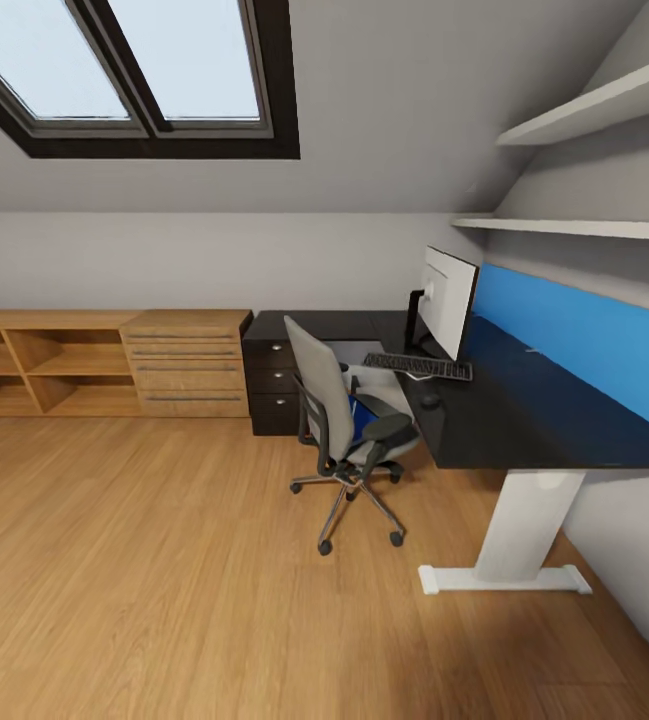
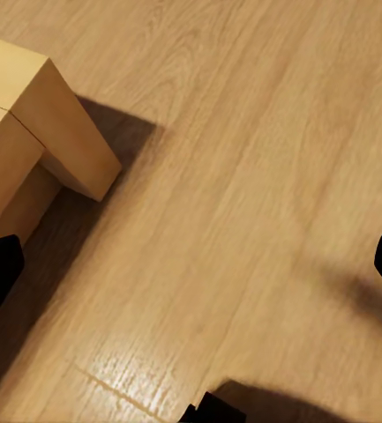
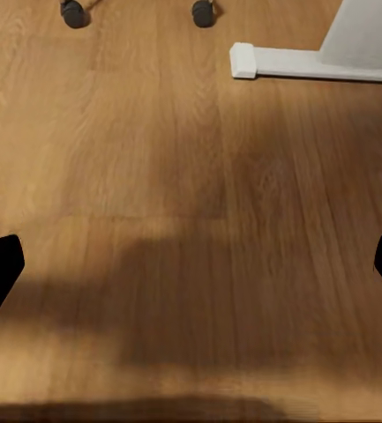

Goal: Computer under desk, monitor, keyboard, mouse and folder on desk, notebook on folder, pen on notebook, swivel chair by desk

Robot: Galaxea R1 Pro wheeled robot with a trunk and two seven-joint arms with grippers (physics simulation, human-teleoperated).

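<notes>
Pale wood plank floor fills the bedroom ahead, and the robot stands well back from the black worktop, so the whole approach is yet to be driven. The swivel chair sits tucked against the worktop's front with its side toward the robot; a careless drive could clip its casters or the white worktop foot and spin the seat. The monitor stands on the worktop, with the keyboard just in front of it and the mouse near the keyboard. The folder shows as a blue patch on the seat, half hidden by the backrest and armrest; reaching past those risks sliding it off. Both the left pincer and the right pincer are spread wide over bare floor, holding nothing.
</notes>
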